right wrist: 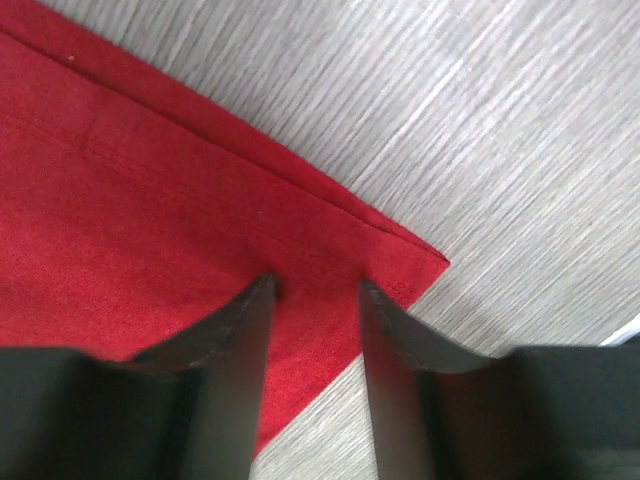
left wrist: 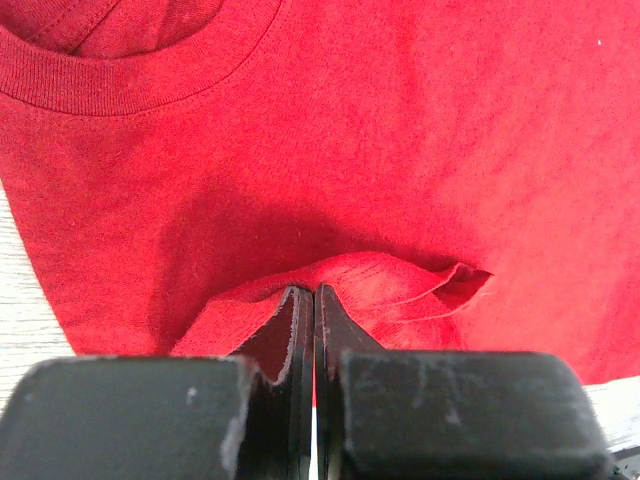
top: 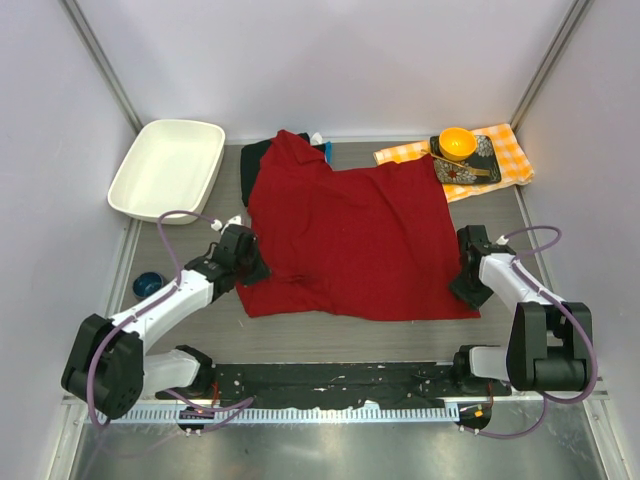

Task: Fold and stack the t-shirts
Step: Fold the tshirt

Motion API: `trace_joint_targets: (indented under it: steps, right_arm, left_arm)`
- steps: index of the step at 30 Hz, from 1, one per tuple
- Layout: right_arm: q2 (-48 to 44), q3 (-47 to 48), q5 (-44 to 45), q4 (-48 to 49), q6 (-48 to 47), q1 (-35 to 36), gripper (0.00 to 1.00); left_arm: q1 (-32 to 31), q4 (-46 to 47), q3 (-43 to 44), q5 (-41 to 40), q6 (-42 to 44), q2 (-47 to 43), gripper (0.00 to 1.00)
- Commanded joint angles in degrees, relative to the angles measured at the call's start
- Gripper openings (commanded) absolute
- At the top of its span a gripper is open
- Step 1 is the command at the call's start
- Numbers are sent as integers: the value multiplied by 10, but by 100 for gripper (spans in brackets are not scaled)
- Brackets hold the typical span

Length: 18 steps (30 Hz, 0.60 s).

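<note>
T-shirt (top: 350, 240), bright red, lies spread across the middle of the table (right wrist: 520, 130). My left gripper (left wrist: 314, 292) is clamped tight on a raised fold below its collar. My right gripper (right wrist: 315, 285) stands partly apart, tips at its near right corner.

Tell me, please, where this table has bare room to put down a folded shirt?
A bare strip of table lies between the red t-shirt and the black base rail. A smaller patch lies behind it, between the black shirt and the checked cloth. Crowded: the shirt's side edges, where the left claw and right claw work.
</note>
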Motion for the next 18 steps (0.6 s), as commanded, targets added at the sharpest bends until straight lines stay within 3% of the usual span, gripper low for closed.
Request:
trace_joint_targets:
  steps: [1, 6, 7, 18]
  right_arm:
    - [-1, -10, -7, 4, 1, -2, 33]
    - [-2, -6, -3, 6, -1, -3, 12]
    - [-5, -4, -3, 5, -1, -2, 2]
    - [-62, 2, -13, 17, -21, -3, 1]
  left_arm:
    - [4, 6, 14, 2, 11, 4, 0]
    - [4, 6, 14, 0, 10, 7, 0]
    - [4, 6, 15, 0, 10, 8, 0]
    - [3, -16, 15, -5, 3, -41, 0]
